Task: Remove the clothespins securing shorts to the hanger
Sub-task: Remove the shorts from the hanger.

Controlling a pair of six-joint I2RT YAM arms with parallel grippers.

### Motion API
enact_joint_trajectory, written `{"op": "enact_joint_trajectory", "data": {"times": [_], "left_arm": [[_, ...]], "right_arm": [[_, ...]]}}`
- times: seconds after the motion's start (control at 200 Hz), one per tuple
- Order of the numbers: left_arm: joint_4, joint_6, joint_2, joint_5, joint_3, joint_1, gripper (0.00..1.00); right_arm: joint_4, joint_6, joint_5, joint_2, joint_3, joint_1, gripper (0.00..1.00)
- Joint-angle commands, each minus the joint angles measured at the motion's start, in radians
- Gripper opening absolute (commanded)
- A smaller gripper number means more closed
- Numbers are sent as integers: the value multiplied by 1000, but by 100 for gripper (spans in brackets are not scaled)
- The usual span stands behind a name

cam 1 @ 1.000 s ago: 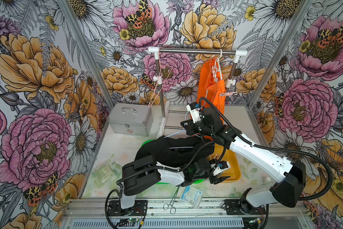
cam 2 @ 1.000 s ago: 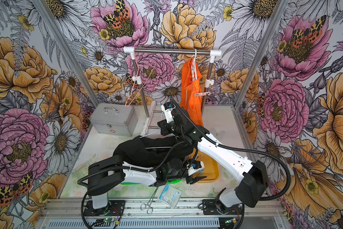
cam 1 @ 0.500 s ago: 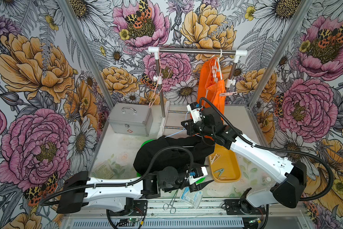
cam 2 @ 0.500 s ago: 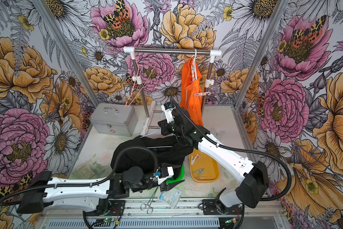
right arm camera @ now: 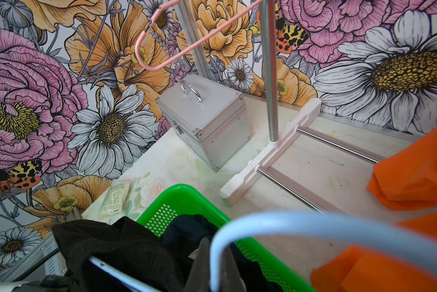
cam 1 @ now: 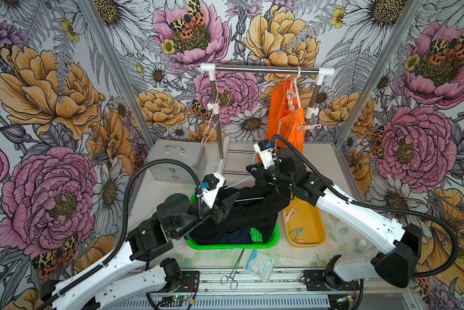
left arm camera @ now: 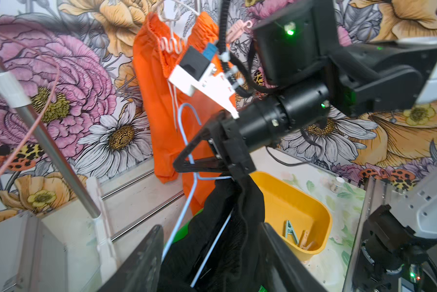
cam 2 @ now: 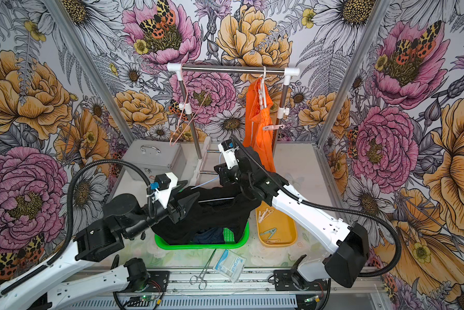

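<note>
The right jaws pinch the blue hanger [right arm camera: 288, 221] bearing black shorts [cam 1: 252, 212] over the green basket [cam 1: 225, 245]. The left jaws straddle them, spread. Freed clothespins [cam 1: 290, 214] lie in the yellow tray [cam 1: 308, 222] (several). The orange shorts [cam 1: 282, 107] on the rail [cam 1: 265, 69] carry a pink clothespin [cam 1: 307, 127].

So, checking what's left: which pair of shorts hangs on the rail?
The orange shorts, on the white hanger with a pink clothespin clipped on. The black shorts drape over the green basket; the navy shorts lie inside it.

Silver metal case [cam 1: 176, 161] beside clothes rack [cam 1: 265, 69], green basket [cam 1: 225, 244], yellow tray [cam 1: 307, 243], steel forceps [cam 1: 235, 268] beside blue-white packet [cam 1: 259, 264]
</note>
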Motion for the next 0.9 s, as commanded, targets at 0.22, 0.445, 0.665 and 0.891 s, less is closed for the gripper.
{"op": "enact_joint_trajectory", "data": {"times": [0.22,0.445,0.665,0.891], "left_arm": [[-267,-8,169,616,139,351,62],[-334,37,245,690,174,347,59],[-355,48,252,671,156,354,57],[-353,48,274,645,157,356,54]], "right_arm": [[19,-74,-17,-44,21,48,0],[-3,-101,18,-32,51,97,0],[-9,-116,22,-36,70,125,0],[-9,-127,27,-45,74,153,0]]}}
